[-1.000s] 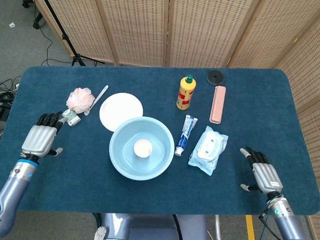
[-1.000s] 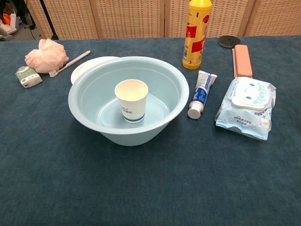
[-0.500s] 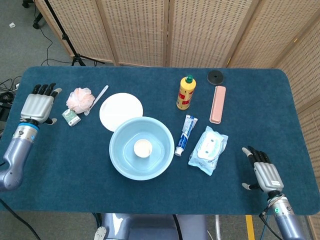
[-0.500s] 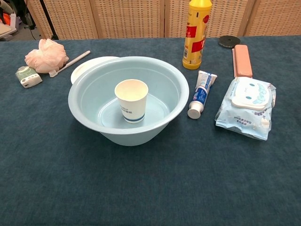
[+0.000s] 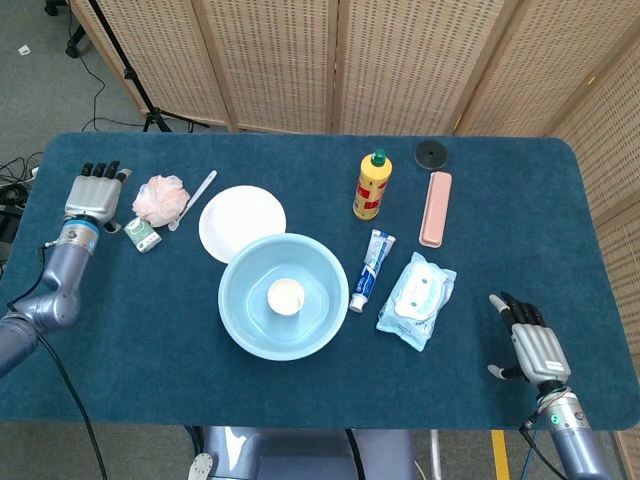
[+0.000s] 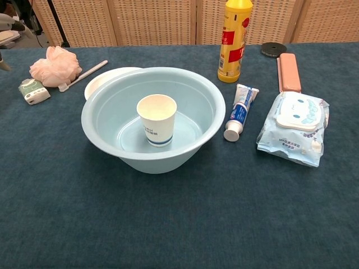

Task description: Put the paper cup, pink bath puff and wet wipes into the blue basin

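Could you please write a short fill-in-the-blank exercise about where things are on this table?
1. The cup stands upright inside the ____.
2. The puff lies on the table just beside the ____ robot hand.
3. The toothpaste lies between the basin and the ____.
4. The right robot hand holds ____.

Missing words: basin; left; wipes; nothing
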Controlling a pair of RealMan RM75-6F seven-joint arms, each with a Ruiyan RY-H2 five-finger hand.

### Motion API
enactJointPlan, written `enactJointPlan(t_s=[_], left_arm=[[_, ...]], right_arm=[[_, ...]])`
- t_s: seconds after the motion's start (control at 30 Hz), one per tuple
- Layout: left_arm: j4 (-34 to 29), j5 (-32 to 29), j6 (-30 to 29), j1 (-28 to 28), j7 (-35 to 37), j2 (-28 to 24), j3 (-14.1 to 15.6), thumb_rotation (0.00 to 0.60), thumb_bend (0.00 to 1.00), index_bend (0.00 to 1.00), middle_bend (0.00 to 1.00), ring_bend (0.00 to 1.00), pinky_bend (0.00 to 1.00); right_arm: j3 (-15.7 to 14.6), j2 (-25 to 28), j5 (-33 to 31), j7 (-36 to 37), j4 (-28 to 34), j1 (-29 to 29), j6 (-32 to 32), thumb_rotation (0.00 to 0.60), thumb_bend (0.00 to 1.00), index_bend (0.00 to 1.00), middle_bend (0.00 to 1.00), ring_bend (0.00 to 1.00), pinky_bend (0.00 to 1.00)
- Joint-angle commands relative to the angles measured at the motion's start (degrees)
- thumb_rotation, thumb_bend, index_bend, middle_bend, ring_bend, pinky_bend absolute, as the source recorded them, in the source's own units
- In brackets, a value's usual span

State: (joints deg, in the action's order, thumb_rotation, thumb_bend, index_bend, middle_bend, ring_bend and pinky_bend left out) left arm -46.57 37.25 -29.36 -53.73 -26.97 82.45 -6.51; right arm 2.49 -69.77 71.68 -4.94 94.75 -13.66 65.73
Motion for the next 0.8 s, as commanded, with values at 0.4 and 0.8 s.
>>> enactJointPlan(t_s=[0.4, 0.8], left_arm=[[26.57, 3.97, 11.48, -4.78, 4.55, 17.6, -1.01, 0.6, 0.21, 0.07, 0.0, 0.0, 0.04], [33.95, 11.89, 5.75, -5.77, 8.23, 25.22, -2.78, 0.6, 0.26, 0.25, 0.01, 0.01, 0.12]], right_arm=[[-0.28, 0.33, 1.57, 1.09, 0.19, 0.26, 0.46, 0.6, 0.05, 0.03, 0.0, 0.0, 0.0], [-0.54, 0.33, 1.87, 1.06, 0.12, 0.03, -0.18, 0.6, 0.05, 0.03, 0.0, 0.0, 0.0]])
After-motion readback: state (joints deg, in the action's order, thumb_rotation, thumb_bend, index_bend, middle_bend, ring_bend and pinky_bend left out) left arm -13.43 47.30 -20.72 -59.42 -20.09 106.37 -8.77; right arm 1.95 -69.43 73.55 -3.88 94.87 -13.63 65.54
